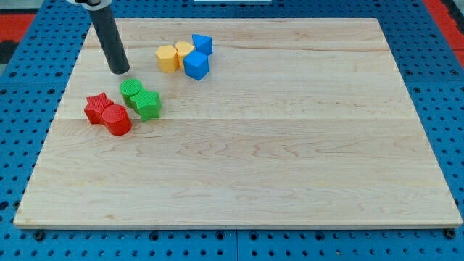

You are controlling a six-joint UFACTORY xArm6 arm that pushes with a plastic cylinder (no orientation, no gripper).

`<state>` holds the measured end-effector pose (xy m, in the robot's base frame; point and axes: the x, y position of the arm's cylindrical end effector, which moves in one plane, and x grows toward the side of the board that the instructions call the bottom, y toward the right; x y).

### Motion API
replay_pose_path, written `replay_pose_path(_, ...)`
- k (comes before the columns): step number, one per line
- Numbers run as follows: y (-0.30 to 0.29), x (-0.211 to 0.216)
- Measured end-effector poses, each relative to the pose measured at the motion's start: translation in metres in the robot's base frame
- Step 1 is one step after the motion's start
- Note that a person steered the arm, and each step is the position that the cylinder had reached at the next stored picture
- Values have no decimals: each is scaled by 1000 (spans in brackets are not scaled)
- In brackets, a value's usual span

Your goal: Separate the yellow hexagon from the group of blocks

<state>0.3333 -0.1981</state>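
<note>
The yellow hexagon (167, 58) lies near the view's top left, touching a second yellow block (184, 51). Two blue blocks sit against them: one (202, 44) behind and one (196, 65) in front. My tip (119, 71) rests on the board to the left of the yellow hexagon, a short gap away, and above the green blocks. No gripper shows.
A green cylinder (131, 89) and a green star-like block (148, 104) sit below my tip. A red star (96, 108) and a red cylinder (116, 120) lie at the left. The wooden board (290, 159) rests on a blue pegboard.
</note>
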Motion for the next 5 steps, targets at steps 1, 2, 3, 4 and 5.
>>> replay_pose_path(1,0,2)
replay_pose_path(2,0,2)
replay_pose_path(3,0,2)
replay_pose_path(4,-3,2)
replay_pose_path(5,-2,2)
